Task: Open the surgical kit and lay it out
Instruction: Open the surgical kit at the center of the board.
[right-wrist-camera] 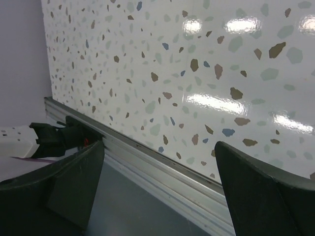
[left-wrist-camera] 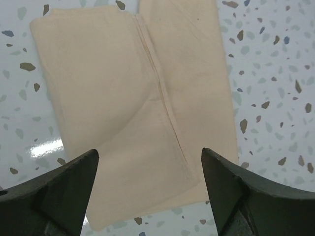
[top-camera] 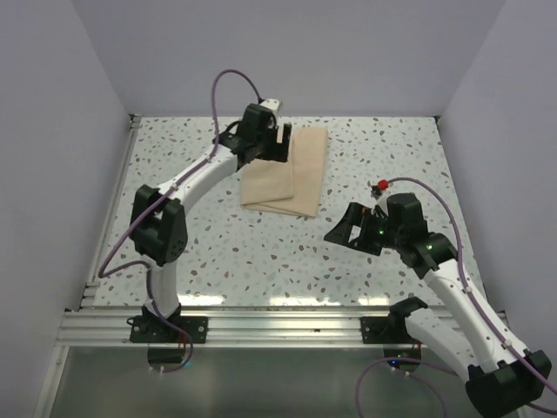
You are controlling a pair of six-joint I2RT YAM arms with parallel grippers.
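Over the folded bundle at the back of the table, left gripper (left-wrist-camera: pixel 148 160): jaws wide apart, nothing held, poised above the beige cloth wrap (left-wrist-camera: pixel 123 98), its fold seam running between the fingers. Risk: a deep pinch could catch several layers, so the whole bundle drags or lifts instead of one flap peeling; anything wrapped inside (no steel visible) could slide out. The bundle's far end is near the back wall (top-camera: pixel 365 61), so room is tight there. The table (top-camera: pixel 226 252) offers space nearer and rightward. Right gripper (top-camera: pixel 352 233): spread wide, empty, well apart from the cloth.
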